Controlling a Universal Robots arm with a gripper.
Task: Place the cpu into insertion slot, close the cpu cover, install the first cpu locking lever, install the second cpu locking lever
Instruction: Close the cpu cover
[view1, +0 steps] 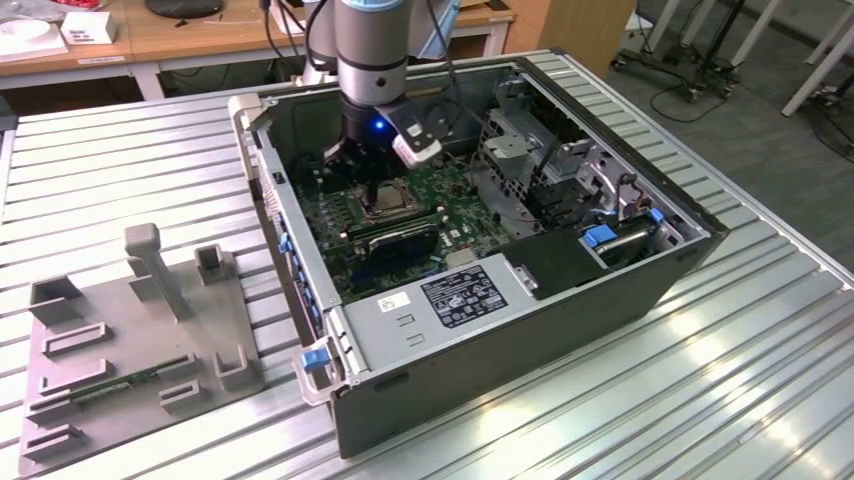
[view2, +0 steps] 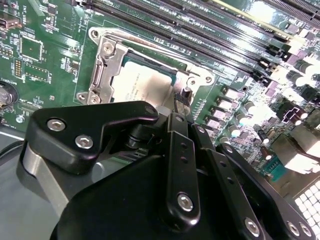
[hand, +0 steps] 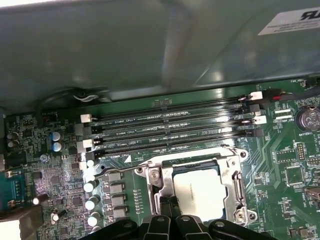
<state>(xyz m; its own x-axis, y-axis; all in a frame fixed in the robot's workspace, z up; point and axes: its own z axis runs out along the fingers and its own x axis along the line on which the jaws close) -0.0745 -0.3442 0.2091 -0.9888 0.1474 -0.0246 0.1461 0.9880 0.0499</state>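
Observation:
The cpu (hand: 200, 190) lies flat in the insertion slot (hand: 239, 192), its silvery top showing through the cut-out. The cpu cover (hand: 195, 163) is down around it as a metal frame. A thin wire locking lever (hand: 165, 159) runs along the side of the socket nearest the memory slots. In the first wrist view my gripper (hand: 166, 207) is at the socket edge beside the cpu, fingers together with nothing seen between them. The second wrist view shows the cpu (view2: 140, 82), the cover (view2: 155, 57) and my gripper (view2: 181, 97) low over the socket corner. In the exterior view my gripper (view1: 374, 175) reaches down into the case over the socket (view1: 387, 203).
Long black memory slots (hand: 170, 130) lie just beyond the socket, with the grey case wall (hand: 150, 50) behind them. Capacitors (hand: 92, 200) stand beside the socket. A metal drive cage (view1: 534, 150) and a labelled power supply (view1: 454, 295) crowd the case. A grey fixture (view1: 134, 330) sits on the ribbed table.

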